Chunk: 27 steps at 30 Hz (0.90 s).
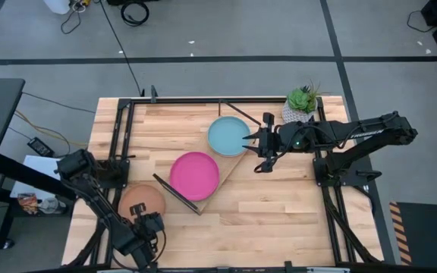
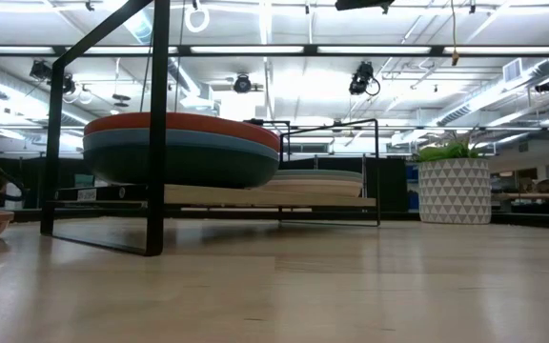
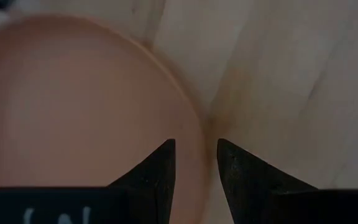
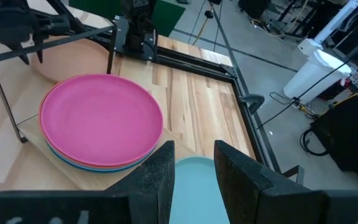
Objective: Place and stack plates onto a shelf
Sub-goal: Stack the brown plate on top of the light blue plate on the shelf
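The shelf (image 1: 232, 161) lies slantwise on the table. Its near end carries a stack topped by the pink plate (image 1: 194, 175) (image 4: 101, 118); the low view shows orange, blue and dark teal plates (image 2: 184, 148) in that stack. The light teal plate (image 1: 227, 136) is level over the far end, where pale plates (image 2: 317, 181) are stacked. My right gripper (image 1: 250, 141) (image 4: 193, 163) is part open above it at its right edge. The tan plate (image 1: 141, 202) (image 3: 73, 106) rests on the table near the left corner. My left gripper (image 1: 149, 224) (image 3: 196, 155) is part open around its rim. My left gripper straddles the tan plate's rim (image 3: 194, 134) on its near right side, one finger over the plate's inside and one outside, coming from above. The plate lies flat on the table. My right gripper hovers part open above the light teal plate's right rim (image 4: 192, 177), coming from the table's right. The plate is level over the shelf's far end, resting on the stack.
A potted plant (image 1: 302, 106) (image 2: 454, 191) stands near the far right corner, close behind my right arm. The shelf's black wire frame (image 1: 177, 193) (image 2: 155, 133) stands up at its near end. Bare tabletop (image 1: 279, 212) lies near and right of the shelf.
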{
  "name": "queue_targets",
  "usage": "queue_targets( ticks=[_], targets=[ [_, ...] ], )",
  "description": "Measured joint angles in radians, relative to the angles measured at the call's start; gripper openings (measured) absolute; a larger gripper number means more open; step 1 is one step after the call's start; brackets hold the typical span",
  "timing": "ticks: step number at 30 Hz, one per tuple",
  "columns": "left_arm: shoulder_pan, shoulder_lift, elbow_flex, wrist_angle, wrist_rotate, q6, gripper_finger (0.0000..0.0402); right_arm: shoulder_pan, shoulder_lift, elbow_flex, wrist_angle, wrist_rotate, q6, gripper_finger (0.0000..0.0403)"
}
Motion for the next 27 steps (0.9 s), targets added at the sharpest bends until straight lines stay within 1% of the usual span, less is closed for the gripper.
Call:
queue_targets(
  ticks=[3, 5, 7, 9, 10, 11, 14, 16, 18, 20, 22, 27],
  targets=[
    [0.000, 0.000, -0.035, 0.057, 0.029, -0.003, 0.0124, 0.000, 0.000, 0.000, 0.000, -0.001, -0.004, 0.0119],
    [0.001, 0.000, -0.042, 0.065, 0.041, 0.004, 0.0115, 0.000, 0.000, 0.000, 0.000, -0.003, -0.004, 0.0119],
    [0.002, 0.000, -0.041, 0.070, 0.051, 0.028, 0.0086, 0.000, 0.000, 0.000, 0.000, -0.003, -0.003, 0.0119],
    [0.004, 0.000, -0.040, 0.077, 0.064, 0.052, 0.0040, 0.000, 0.000, 0.000, 0.000, -0.003, -0.003, 0.0119],
    [0.005, 0.000, -0.038, 0.079, 0.078, 0.061, 0.0023, 0.000, 0.000, 0.000, 0.000, -0.003, -0.003, 0.0119],
    [0.008, -0.003, -0.038, 0.088, 0.092, 0.078, 0.0016, 0.000, 0.000, 0.000, 0.000, -0.003, -0.004, 0.0119],
    [0.016, -0.018, -0.011, 0.095, 0.178, 0.136, 0.0016, 0.000, 0.000, 0.000, 0.003, -0.003, -0.004, 0.0119],
    [0.024, -0.046, 0.044, 0.101, 0.245, 0.226, 0.0016, 0.000, 0.000, 0.000, 0.004, -0.003, -0.004, 0.0119],
    [0.024, -0.087, 0.116, 0.105, 0.276, 0.318, 0.0016, 0.000, 0.000, 0.000, 0.011, -0.003, -0.003, 0.0119],
    [0.023, -0.123, 0.193, 0.107, 0.253, 0.405, 0.0016, 0.000, 0.000, 0.000, 0.014, -0.003, -0.003, 0.0119],
    [0.021, -0.162, 0.266, 0.081, 0.195, 0.483, 0.0015, 0.000, 0.000, 0.000, 0.016, -0.009, -0.001, 0.0119],
    [0.025, -0.249, 0.434, 0.054, -0.031, 0.709, 0.0015, 0.000, 0.000, 0.000, 0.016, -0.011, 0.001, 0.0119]
  ],
)
